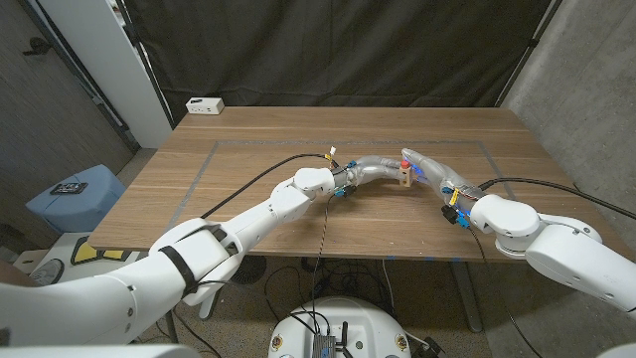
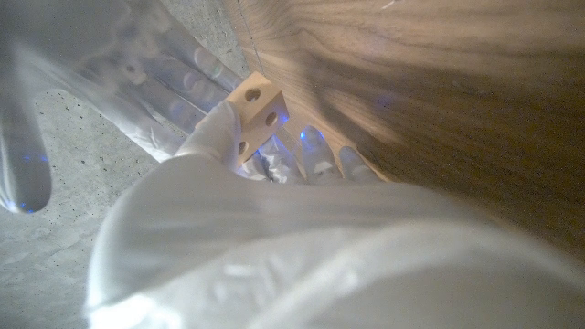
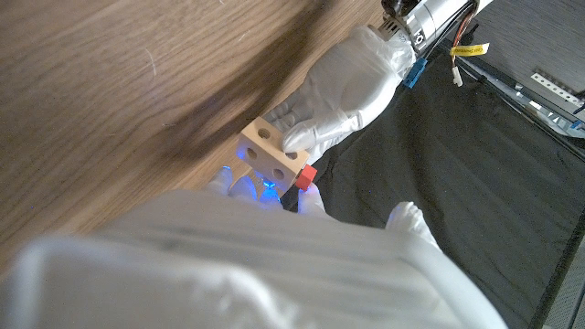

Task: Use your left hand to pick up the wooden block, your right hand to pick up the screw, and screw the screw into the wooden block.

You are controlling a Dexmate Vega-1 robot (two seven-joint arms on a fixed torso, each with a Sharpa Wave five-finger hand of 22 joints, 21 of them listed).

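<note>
Screw meets block above the worktop (image 1: 248, 189): driving step in hand.

I have the wooden block (image 1: 405, 177) gripped in the left hand (image 1: 373, 171), lifted over the middle of the worktop; in the left wrist view its fingers (image 2: 311, 151) wrap one side of the block with the thumb pressed on another face, leaving the drilled holes exposed. The right hand (image 1: 429, 171) meets it from the opposite side, fingers (image 3: 247, 187) open beside the block, and the red-headed screw (image 3: 306, 175) sits at the block's edge between them. To do this step well, I would hold the block steady, keep the screw square to its hole, turn in short twists from the right fingers, and avoid side pressure that could tip the screw or dislodge the block.
</note>
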